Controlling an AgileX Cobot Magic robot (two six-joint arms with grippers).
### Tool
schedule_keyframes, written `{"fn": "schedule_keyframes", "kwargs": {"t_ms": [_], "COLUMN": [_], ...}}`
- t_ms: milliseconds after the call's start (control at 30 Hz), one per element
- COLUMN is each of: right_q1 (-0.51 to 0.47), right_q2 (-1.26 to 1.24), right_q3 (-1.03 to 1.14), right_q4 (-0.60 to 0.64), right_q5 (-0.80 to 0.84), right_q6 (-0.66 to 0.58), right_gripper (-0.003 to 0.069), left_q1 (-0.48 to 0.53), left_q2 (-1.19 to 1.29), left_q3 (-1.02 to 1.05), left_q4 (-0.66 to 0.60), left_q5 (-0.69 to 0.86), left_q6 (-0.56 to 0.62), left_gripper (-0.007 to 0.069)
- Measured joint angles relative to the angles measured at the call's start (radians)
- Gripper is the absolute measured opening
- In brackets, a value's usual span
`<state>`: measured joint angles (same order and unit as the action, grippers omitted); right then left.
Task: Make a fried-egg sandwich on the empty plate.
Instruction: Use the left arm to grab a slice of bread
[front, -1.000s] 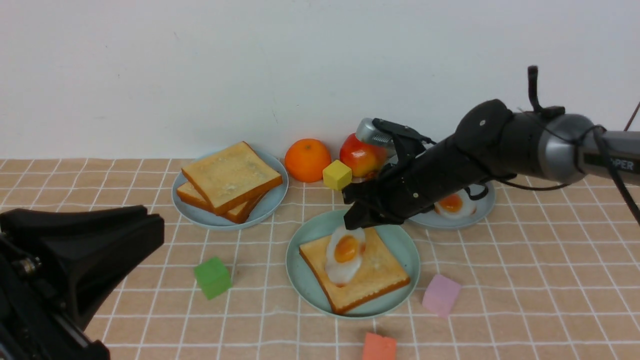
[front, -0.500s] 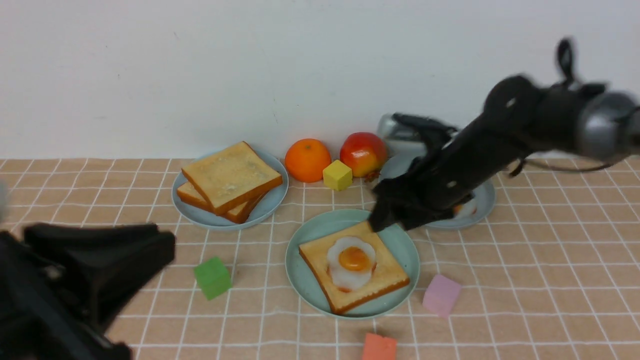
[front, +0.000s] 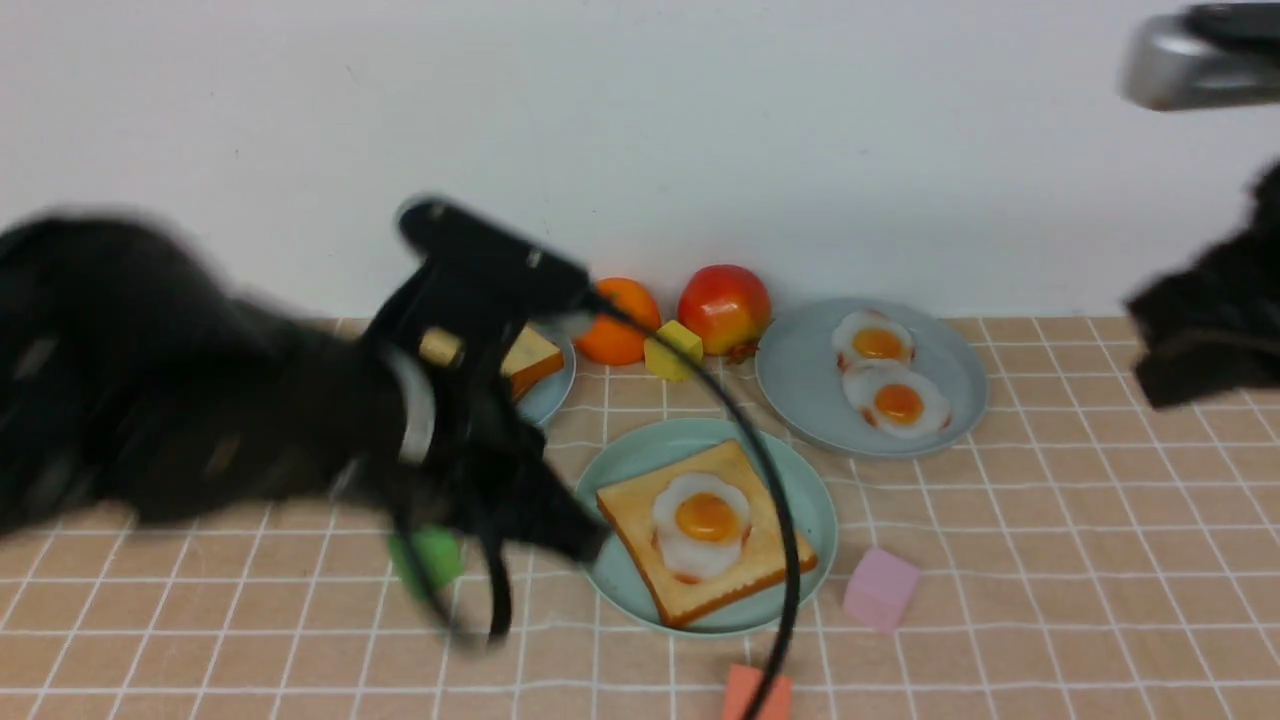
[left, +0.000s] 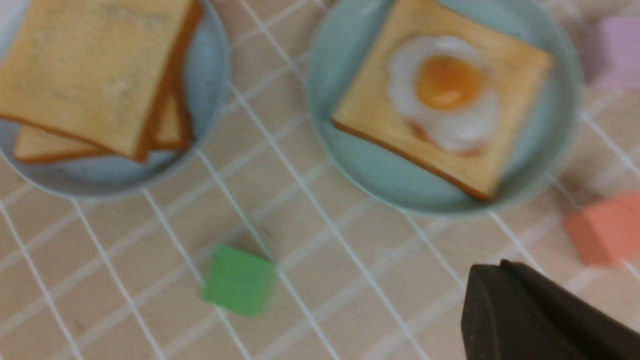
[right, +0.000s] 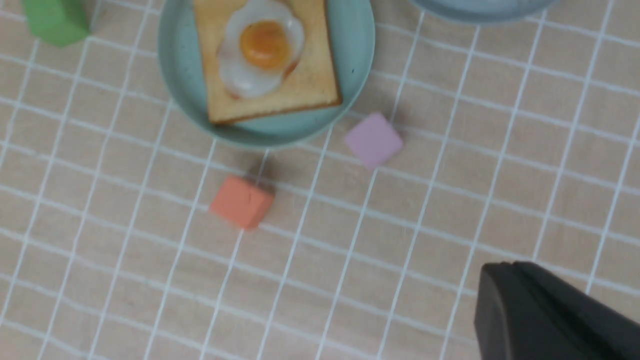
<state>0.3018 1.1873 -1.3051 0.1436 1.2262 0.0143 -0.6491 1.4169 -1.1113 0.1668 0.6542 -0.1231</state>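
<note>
The left gripper hangs over the cloth, just left of the green plate. Its jaws are shut tight and there is nothing in them. In the front view this arm is one big blur.

Behind the green plate and to its left sits a grey-blue plate with a toast pile on it. A green block lies left of the green plate, a bit nearer the robot.

On the green plate lies one toast slice, flat. The egg rests on top of it, yolk up. So the sandwich is about half made: the bottom bread is down and the egg is on. What is left is the lid, a second slice laid over the egg. I think the left gripper will have to open, take the top slice from the toast pile, and bring it over.

A pink block lies just right of the green plate, and an orange-red block lies in front of it. Behind the green plate and to its right is the egg plate, with two spare eggs.

The right gripper is well away to the right of the green plate, up in the air. Its jaws are shut too, and it holds nothing.
</note>
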Motion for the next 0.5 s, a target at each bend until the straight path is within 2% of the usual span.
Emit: {"fn": "schedule_keyframes", "kwargs": {"t_ms": [67,133,233,400,500], "right_q1": [0.000,0.000,0.000,0.000,0.000], "right_q2": [-0.057,-0.175,-0.260,-0.369,-0.423], "right_q3": [0.039,0.149,0.218,0.286,0.313], "right_q4": [0.004,0.016,0.023,0.028,0.028], "right_q5": [-0.011,-0.038,-0.052,-0.053,-0.053], "right_q6": [0.000,0.000,0.000,0.000,0.000], "right_gripper": [-0.0011,-0.0008,-0.0005,-0.0001,0.0001], "left_q1": [0.054,0.165,0.249,0.329,0.357], "left_q2": [0.054,0.170,0.282,0.445,0.528], "left_q3": [-0.058,-0.174,-0.270,-0.409,-0.479], "left_q4": [-0.056,-0.195,-0.264,-0.258,-0.200], "left_q5": [0.021,0.051,0.053,0.066,0.094], "left_q6": [0.092,0.285,0.420,0.538,0.592], "left_gripper": [-0.0013,-0.0013,-0.0013,0.0010,0.0099]}}
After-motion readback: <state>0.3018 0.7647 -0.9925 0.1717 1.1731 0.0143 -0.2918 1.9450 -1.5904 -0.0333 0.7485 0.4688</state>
